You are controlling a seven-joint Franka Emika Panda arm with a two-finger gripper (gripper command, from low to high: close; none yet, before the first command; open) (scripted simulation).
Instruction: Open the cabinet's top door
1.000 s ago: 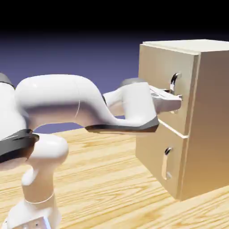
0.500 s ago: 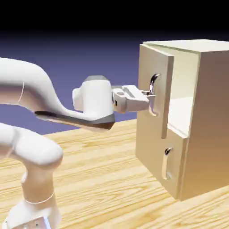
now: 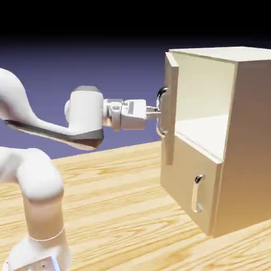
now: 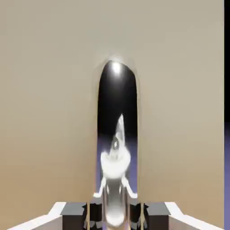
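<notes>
The gripper (image 3: 154, 113) was pinched on the handle (image 3: 161, 112), its 2 fingertips on either side of the upright bar. The door (image 3: 170, 106) stood partly open, hinged at the cabinet's (image 3: 254, 148) left front edge, the handle straight ahead of the hand. Any further swing probably needed a sideways arc.

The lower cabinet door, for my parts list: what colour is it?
Beige-tan, showing best in the exterior view.
</notes>
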